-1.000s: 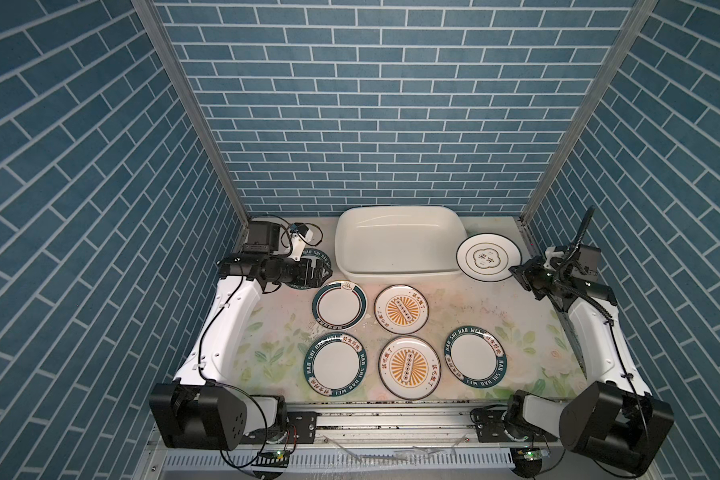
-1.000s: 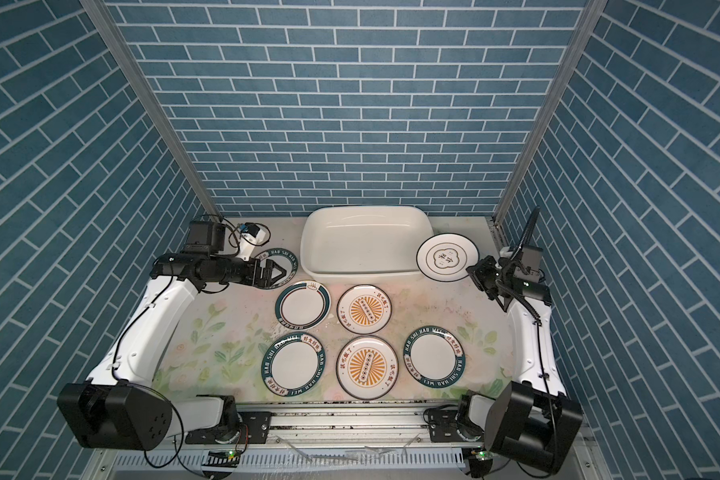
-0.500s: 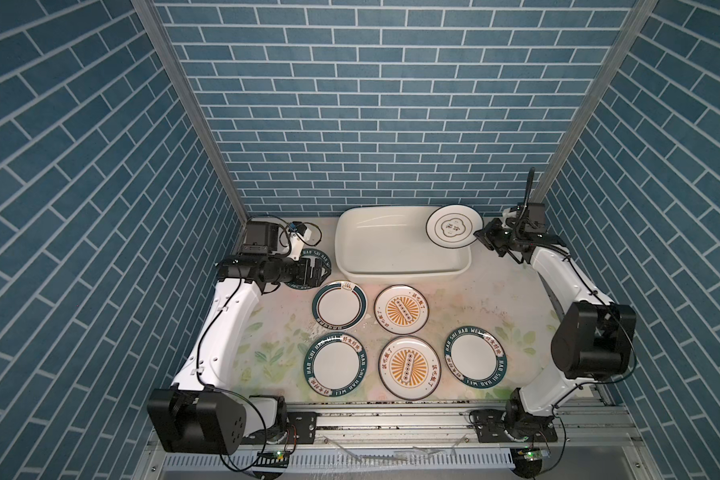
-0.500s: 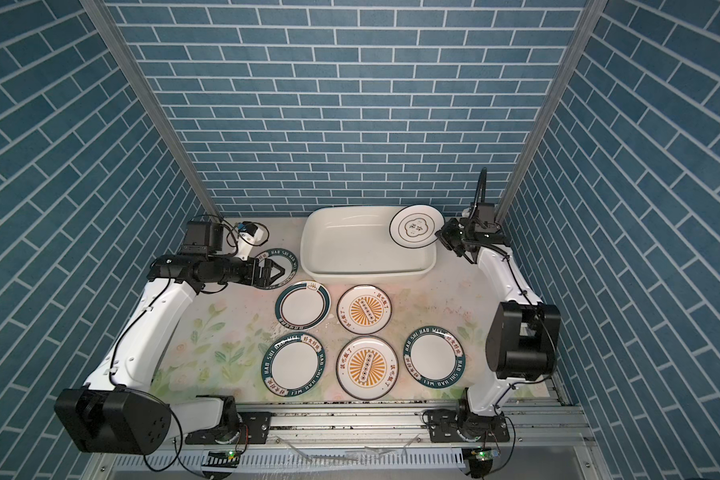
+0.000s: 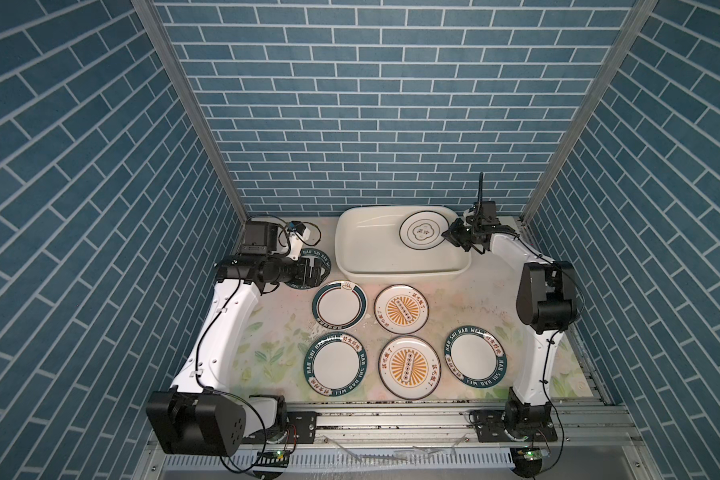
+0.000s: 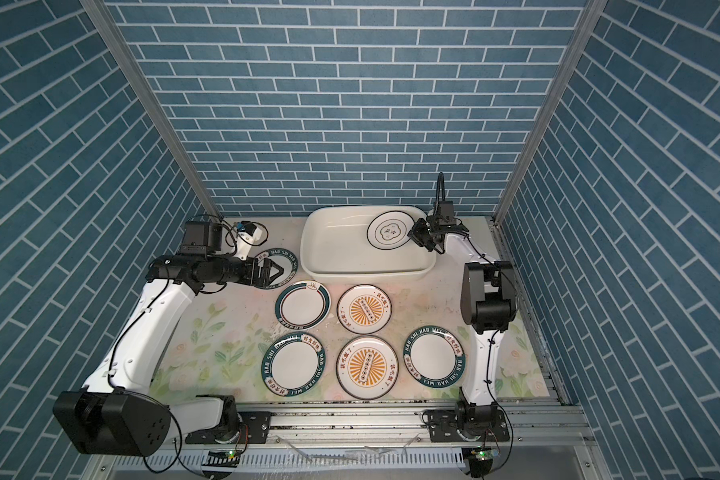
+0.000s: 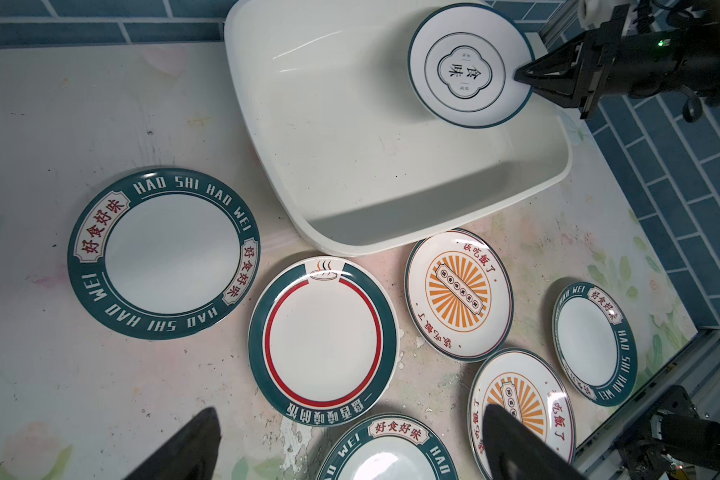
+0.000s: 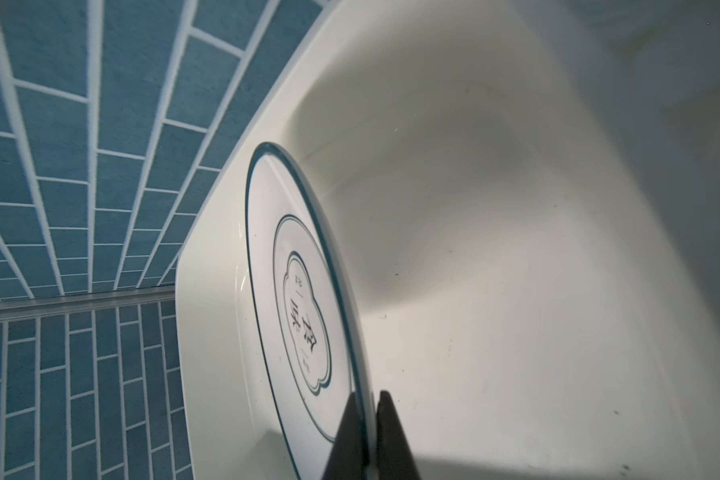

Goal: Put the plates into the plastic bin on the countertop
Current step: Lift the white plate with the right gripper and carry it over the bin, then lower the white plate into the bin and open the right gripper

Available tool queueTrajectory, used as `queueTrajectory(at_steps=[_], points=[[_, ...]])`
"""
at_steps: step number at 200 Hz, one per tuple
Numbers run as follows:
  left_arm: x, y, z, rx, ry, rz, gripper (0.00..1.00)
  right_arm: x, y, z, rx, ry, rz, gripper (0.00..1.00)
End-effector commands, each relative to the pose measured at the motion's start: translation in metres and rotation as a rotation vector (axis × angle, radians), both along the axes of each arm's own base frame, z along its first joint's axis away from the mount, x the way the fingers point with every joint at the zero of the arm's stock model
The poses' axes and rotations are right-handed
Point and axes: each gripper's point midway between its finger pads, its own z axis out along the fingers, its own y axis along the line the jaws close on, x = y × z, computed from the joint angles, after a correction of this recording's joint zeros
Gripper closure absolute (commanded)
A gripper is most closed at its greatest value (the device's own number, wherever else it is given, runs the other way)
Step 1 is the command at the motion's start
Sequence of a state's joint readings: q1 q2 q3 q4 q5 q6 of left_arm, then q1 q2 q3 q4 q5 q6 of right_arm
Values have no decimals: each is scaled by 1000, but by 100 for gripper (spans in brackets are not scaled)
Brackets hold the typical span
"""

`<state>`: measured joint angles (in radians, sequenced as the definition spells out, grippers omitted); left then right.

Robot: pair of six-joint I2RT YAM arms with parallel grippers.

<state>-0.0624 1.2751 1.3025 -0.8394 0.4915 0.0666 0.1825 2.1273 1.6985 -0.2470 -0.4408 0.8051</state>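
The right end effector (image 5: 446, 236) is clamped on the right edge of the ringed plate (image 5: 422, 230), its two fingers pressed together across the thin rim. The plate hangs over the far right corner of the plastic bin (image 5: 368, 249), above the floor and not yet resting on it. The bin is otherwise bare.

The hold is a narrow pinch at one edge, so the plate's whole weight levers on that point. It could swivel or slip out if the arm jerks. Let go from this height, it may strike the floor hard, bounce, or settle leaning against the right wall and take up room the others need. Its far edge also sits close to the bin's rolled rim and might catch there on the way down.

The left end effector (image 6: 278, 272) stands apart, fingers wide, over the lettered plate (image 7: 163, 253) at far left on the counter (image 5: 275, 332). Five more plates lie flat nearby.
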Motion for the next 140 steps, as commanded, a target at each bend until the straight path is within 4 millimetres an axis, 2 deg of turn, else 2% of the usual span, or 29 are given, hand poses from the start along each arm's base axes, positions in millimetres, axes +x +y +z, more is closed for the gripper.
queueTrajectory(at_steps=[1, 9, 14, 16, 23, 55, 103, 140], points=[[-1, 1, -3, 6, 6, 3, 1, 8, 40, 27, 29, -95, 86, 98], [-1, 1, -3, 4, 8, 4, 0, 8, 52, 22, 29, -82, 106, 98], [0, 1, -3, 1, 10, 7, 1, 8, 60, 28, 34, -92, 121, 98], [0, 1, -3, 2, 8, 6, 0, 8, 64, 17, 30, -72, 128, 98], [1, 2, -3, 2, 9, 9, 0, 8, 74, 8, 24, -56, 144, 97], [1, 5, -4, 5, 10, 19, 0, 15, 115, -1, 24, -48, 201, 97], [-4, 7, -3, 11, -7, 23, 0, 19, 154, -21, 34, -24, 239, 97], [-4, 7, -4, 4, -5, 22, 0, 16, 168, -36, 41, 9, 255, 97]])
